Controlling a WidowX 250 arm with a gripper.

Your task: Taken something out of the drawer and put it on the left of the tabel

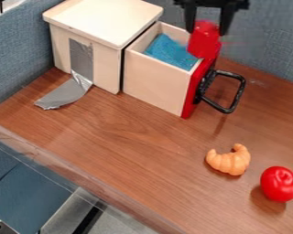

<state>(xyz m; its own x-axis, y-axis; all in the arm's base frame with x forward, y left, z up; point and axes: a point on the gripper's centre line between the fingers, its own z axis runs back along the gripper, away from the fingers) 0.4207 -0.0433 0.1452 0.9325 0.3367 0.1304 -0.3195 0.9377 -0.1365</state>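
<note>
Red angular object (pixel 204 41), probably light, stiff and smooth, clasped between black fingers (pixel 226 20) at one o'clock, beside the pale wooden drawer (pixel 154 83); mid-side grip advisable.

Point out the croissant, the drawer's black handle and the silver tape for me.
Croissant (pixel 229 162): camera view, middle of its curved body.
Black handle (pixel 238 96): camera view, outer bar of its loop.
Silver tape (pixel 63 94): camera view, its loose lower end.

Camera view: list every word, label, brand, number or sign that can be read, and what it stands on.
None can be read. A small pale mark on the brown wood-grain table, near the black looped drawer handle, is too faint to tell whether it is print.
</note>
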